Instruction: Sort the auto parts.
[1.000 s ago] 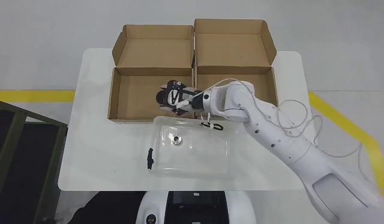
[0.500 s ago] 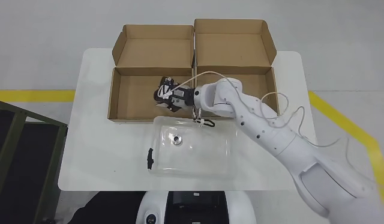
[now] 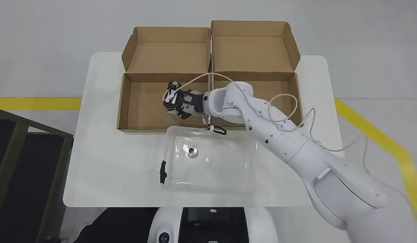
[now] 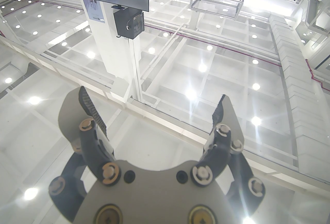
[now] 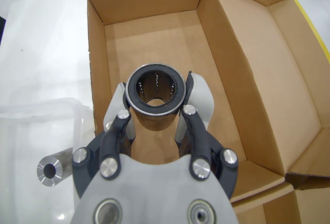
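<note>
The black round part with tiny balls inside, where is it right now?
The black round part is clamped in the right gripper, over the left cardboard box in the top view, right next to the clear tub.

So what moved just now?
The right arm's jaws, still clamped on the black-rimmed metal cylinder bearing, slid farther over the open brown cardboard box, towards the robot's left and away from the clear plastic tub. The small silver steel tube in the tub stayed put.
</note>
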